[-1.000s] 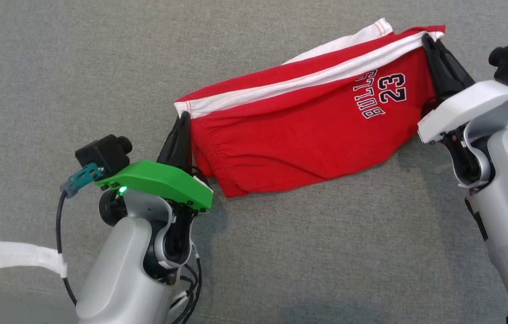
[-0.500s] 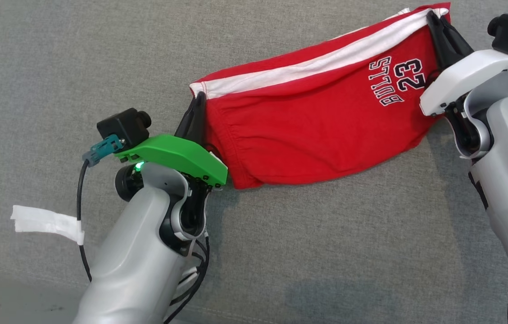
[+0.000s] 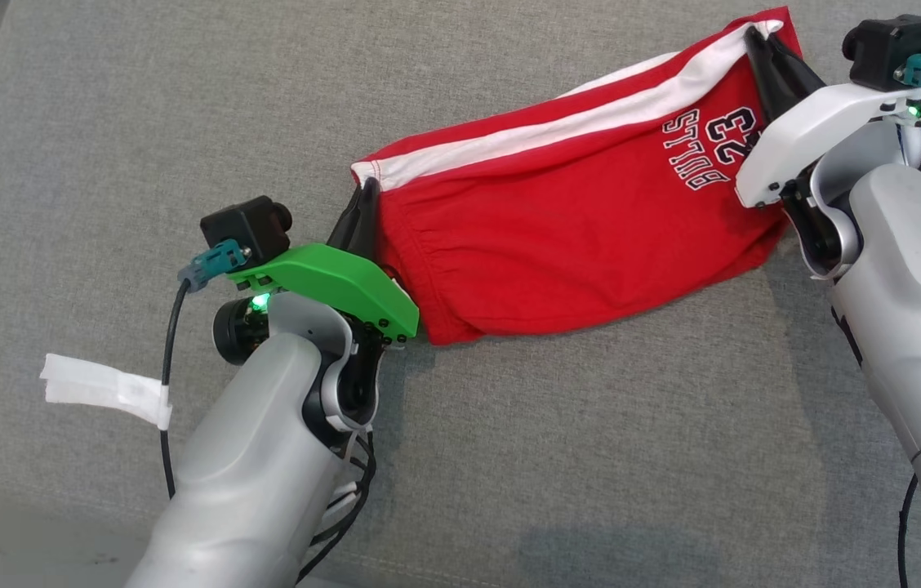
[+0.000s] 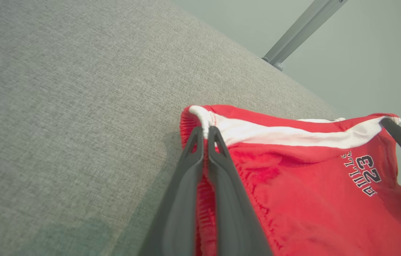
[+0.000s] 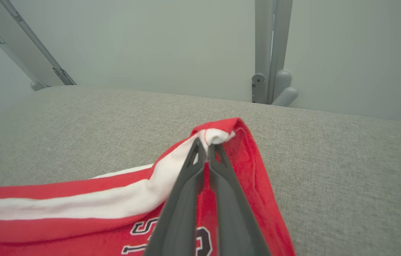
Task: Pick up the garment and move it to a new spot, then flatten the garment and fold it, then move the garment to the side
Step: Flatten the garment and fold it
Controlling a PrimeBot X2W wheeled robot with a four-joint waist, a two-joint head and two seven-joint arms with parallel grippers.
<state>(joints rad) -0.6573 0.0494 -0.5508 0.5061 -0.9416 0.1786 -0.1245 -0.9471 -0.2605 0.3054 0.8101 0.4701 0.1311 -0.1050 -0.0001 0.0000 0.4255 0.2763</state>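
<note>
A pair of red shorts (image 3: 558, 220) with a white side stripe and a "BULLS 23" print hangs stretched between my two grippers above the grey cloth surface. My left gripper (image 3: 364, 194) is shut on the waistband end at the shorts' left corner; the left wrist view has that same gripper (image 4: 204, 131) pinching the white stripe of the shorts (image 4: 310, 192). My right gripper (image 3: 754, 37) is shut on the upper right corner, and its own view has the gripper (image 5: 207, 142) clamping white and red fabric of the shorts (image 5: 115, 199).
The grey fabric surface (image 3: 550, 457) spreads all around. A strip of white tape (image 3: 101, 388) hangs from the left arm's cable. Grey metal posts (image 5: 268, 49) and a pale wall stand beyond the far edge.
Both grippers have moved slightly closer together in the head view. The white back layer along the top edge still shows, and the print now sits closer to the right gripper.
</note>
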